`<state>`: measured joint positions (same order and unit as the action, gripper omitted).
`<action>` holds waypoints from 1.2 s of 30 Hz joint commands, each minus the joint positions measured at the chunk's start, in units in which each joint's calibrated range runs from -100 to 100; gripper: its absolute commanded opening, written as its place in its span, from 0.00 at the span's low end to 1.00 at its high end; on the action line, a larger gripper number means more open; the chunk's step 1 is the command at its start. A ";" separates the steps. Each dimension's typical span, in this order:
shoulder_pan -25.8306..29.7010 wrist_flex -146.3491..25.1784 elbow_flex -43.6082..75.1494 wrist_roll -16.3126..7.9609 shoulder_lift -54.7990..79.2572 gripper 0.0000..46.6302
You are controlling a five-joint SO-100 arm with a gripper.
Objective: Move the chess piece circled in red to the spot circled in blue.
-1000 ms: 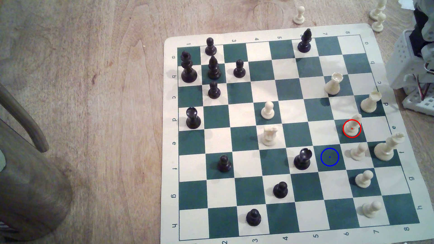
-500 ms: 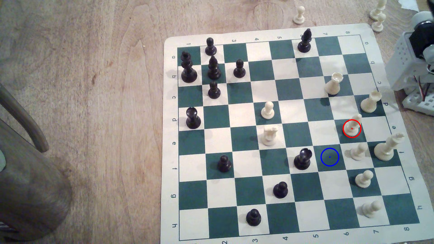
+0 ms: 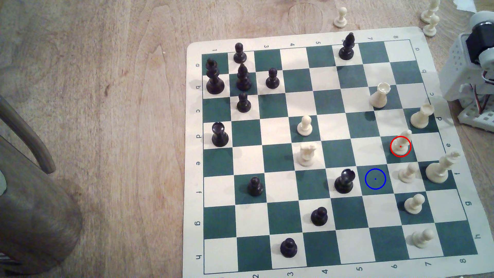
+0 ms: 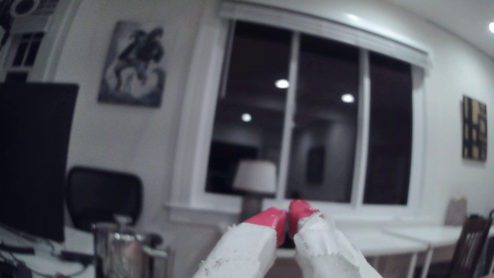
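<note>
Item: cream bishop (image 3: 401, 144), red-ringed, upright on a green square near the chessboard's (image 3: 331, 267) edge at the exterior view's right. Blue-ringed green square (image 3: 375, 179) lies diagonally adjacent, beside a black rook (image 3: 344, 181). Gripper (image 4: 287, 217): red-tipped jaws pressed together, nothing between, aimed at a window (image 4: 315, 120).

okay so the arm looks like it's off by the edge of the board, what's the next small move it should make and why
Probably swing down over the board toward the chess piece and open. The gripper is shut, holding nothing and aimed at the room, while the piece stands on its red-ringed square and the spot is bare.
</note>
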<state>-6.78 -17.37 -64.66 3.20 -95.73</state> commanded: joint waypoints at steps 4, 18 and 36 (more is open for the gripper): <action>-2.09 -13.83 5.01 -7.91 0.14 0.06; -1.55 -35.37 9.99 -5.67 6.34 0.18; 16.21 -80.09 38.73 -17.63 47.68 0.24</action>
<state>0.59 -95.22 -29.78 -12.14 -54.67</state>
